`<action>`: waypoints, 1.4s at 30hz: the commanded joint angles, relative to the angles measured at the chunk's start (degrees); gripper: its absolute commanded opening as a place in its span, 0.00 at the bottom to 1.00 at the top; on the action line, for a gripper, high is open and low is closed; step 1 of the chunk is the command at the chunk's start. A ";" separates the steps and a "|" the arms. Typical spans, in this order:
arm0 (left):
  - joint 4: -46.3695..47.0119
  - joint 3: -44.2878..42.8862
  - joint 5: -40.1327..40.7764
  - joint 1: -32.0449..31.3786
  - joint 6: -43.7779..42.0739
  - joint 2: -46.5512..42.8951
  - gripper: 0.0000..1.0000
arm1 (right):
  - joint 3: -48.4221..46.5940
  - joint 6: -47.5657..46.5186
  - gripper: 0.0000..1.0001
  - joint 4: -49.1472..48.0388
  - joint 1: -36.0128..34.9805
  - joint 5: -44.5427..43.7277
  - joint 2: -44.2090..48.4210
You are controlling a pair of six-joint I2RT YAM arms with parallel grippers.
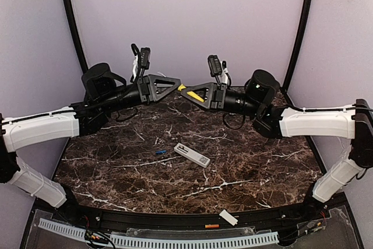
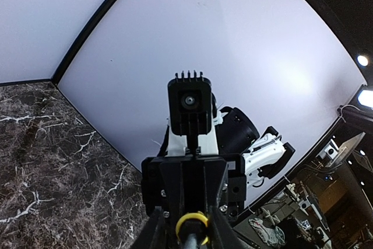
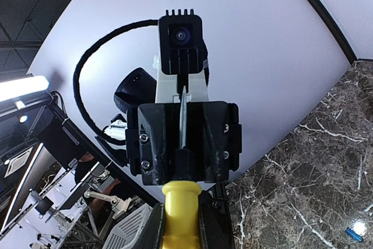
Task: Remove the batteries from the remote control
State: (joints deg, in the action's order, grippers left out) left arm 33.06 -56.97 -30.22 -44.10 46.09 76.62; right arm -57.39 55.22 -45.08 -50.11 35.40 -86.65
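The white remote control [image 1: 192,154] lies flat on the marble table [image 1: 116,173], with nothing gripping it. A blue battery [image 1: 159,151] lies just left of it and shows again as the blue battery [image 3: 352,234] in the right wrist view. An orange battery [image 1: 211,225] rests on the front ledge. Both arms meet high over the back of the table. My right gripper [image 1: 186,90] [image 3: 182,220] is shut on the yellow handle of a screwdriver [image 1: 193,94] [image 3: 180,214]. My left gripper [image 1: 176,84] [image 2: 190,225] faces it, jaws closing round the shaft end of the screwdriver [image 2: 192,225].
A short white cover plate [image 1: 228,218] lies on the front ledge beside the orange battery. Lilac walls enclose the table at the back and on both sides. A perforated white strip [image 1: 175,241] runs along the near edge.
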 commanded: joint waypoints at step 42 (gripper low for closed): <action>-71.45 -16.21 26.49 0.08 -22.14 -15.52 0.00 | 1.22 -30.04 0.99 42.52 0.18 -18.81 14.32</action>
State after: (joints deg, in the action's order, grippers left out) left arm -23.20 -68.49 -11.27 -44.14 29.58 61.36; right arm -57.71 28.99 -7.88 -50.35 21.87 -74.87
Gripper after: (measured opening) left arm 0.127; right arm 0.983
